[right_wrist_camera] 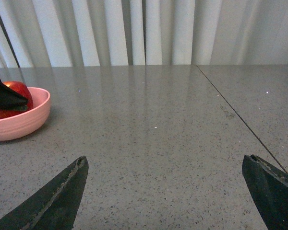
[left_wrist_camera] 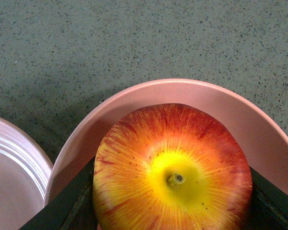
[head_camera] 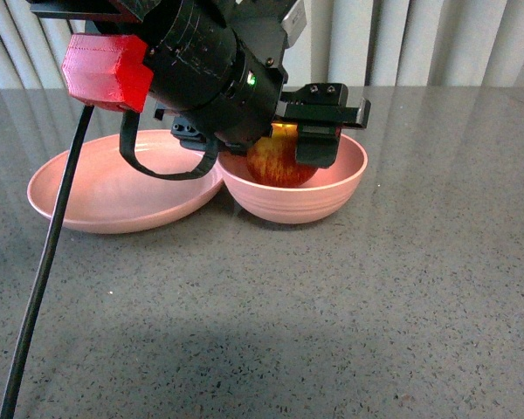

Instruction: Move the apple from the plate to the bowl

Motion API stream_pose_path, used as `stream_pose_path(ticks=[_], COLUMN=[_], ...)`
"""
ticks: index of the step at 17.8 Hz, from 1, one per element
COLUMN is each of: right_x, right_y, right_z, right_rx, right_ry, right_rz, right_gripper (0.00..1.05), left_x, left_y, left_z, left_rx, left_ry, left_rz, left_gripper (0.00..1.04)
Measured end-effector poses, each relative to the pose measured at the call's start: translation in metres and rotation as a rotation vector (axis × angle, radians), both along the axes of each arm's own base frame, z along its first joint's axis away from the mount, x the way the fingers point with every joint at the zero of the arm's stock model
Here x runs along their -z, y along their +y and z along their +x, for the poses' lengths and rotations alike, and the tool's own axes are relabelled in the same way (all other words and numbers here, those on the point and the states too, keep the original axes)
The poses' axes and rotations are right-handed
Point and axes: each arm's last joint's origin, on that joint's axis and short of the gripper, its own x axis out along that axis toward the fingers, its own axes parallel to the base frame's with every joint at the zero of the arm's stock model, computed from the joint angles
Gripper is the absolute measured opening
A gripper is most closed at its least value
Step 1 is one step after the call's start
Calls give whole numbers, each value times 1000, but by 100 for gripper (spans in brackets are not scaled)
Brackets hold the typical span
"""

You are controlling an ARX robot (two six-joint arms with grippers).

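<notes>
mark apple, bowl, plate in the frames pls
apple [left_wrist_camera: 173, 167], left wrist view, yellow patch beside its stem.
bowl [head_camera: 297, 208], front view, ridged outer wall facing the camera.
plate [head_camera: 105, 188], front view, bare inner floor.

The left tool [head_camera: 264, 145] hides the apple's [head_camera: 276, 168] top and part of the bowl's [head_camera: 349, 188] far rim.

place: lab-like indoor room | evidence: grey speckled tabletop [head_camera: 349, 314], pale pleated curtains [right_wrist_camera: 158, 28]
</notes>
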Motion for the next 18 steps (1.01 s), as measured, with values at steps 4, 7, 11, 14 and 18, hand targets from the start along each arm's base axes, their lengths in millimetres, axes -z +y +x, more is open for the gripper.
stream_pose_path(ticks=[4,7,11,14,18], right_x=[0,0,0,0,0], right_y=[0,0,0,0,0], right_z=[0,0,0,0,0], right_rx=[0,0,0,0,0], right_ry=[0,0,0,0,0], right_rz=[0,0,0,0,0], right_gripper=[98,98,98,98,98], left_x=[2,2,-3,-14,-66], left_y=[1,1,0,1,11], left_z=[1,1,3,0,-11], left_rx=[-2,0,-1,-1,-7], left_ry=[8,12,-6,-28,-190], left_rz=[-2,-5,-15,-40,-144], left_gripper=[68,84,98,98,98])
